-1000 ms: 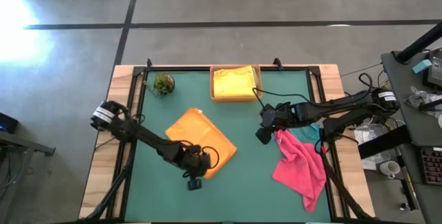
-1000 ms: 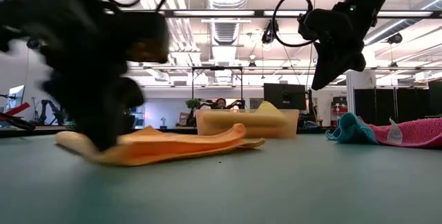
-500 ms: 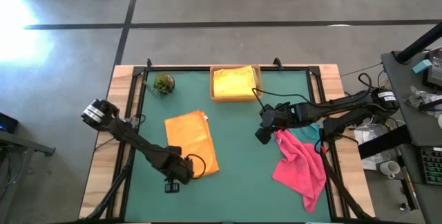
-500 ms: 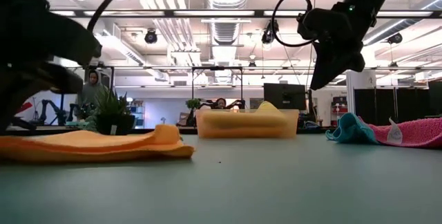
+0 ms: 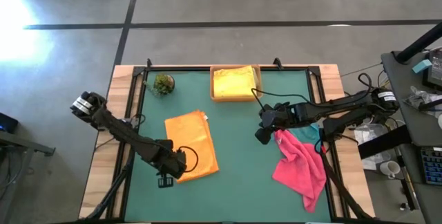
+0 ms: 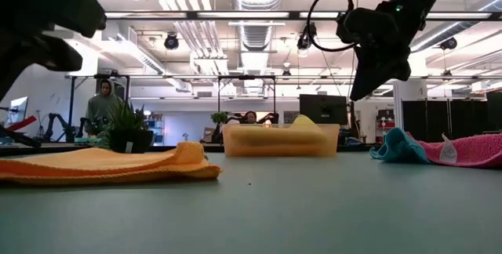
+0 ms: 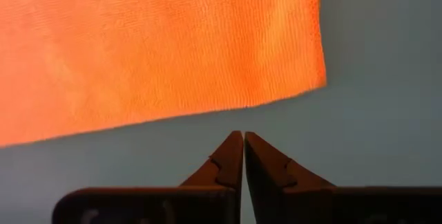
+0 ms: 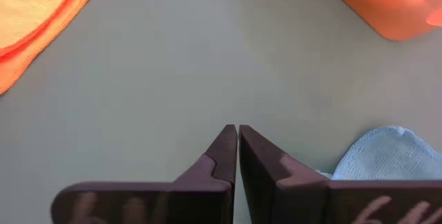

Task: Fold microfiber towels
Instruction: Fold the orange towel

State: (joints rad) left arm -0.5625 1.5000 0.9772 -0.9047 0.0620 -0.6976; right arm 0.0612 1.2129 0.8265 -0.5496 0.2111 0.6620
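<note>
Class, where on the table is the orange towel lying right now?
In the high view the orange towel lies flat, left of centre on the green table, below the plant ball, with the left end effector just off its lower-left corner.

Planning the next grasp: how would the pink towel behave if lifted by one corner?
The pink towel lies crumpled in loose folds, so it would probably hang limp and unfurl. It looks thin, likely light. One end lies at the table's edge, so a pull might drag it off.

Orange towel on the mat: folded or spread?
Folded. The orange towel lies as a narrow rectangle in the high view, and the low view shows a doubled, rounded fold edge with layers stacked.
</note>
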